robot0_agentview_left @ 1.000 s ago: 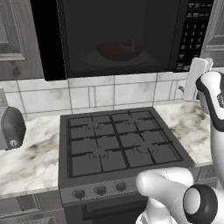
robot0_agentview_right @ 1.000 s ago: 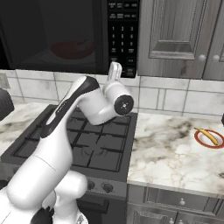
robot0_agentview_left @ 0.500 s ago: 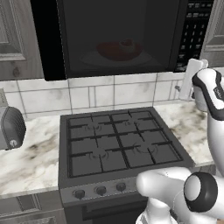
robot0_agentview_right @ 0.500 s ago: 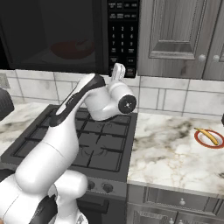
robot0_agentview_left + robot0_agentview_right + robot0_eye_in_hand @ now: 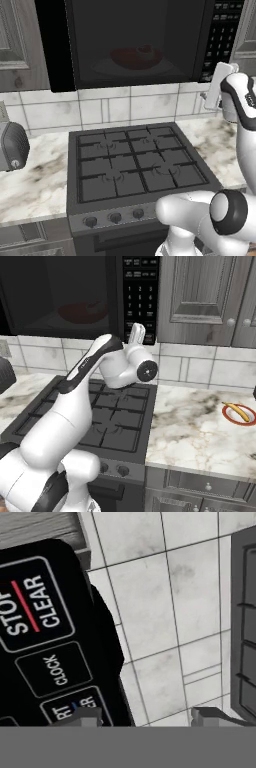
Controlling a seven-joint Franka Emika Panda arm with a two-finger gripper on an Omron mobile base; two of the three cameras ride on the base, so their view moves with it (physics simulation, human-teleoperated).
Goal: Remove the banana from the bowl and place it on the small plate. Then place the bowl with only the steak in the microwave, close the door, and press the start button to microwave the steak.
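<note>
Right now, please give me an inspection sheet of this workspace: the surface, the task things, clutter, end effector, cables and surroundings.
Surface: marble counter on both sides of a black gas stove; burners bare.
Job's things: banana lies on the small plate on the counter right of the stove. Bowl with the steak sits inside the microwave, behind the shut door.
Clutter: a toaster-like appliance at the left counter edge.
End effector: raised at the bottom of the keypad, fingers apart, nothing between them; one tip is over the lowest button.
Cables: nothing seen.
Surroundings: tiled backsplash, grey cabinets.
</note>
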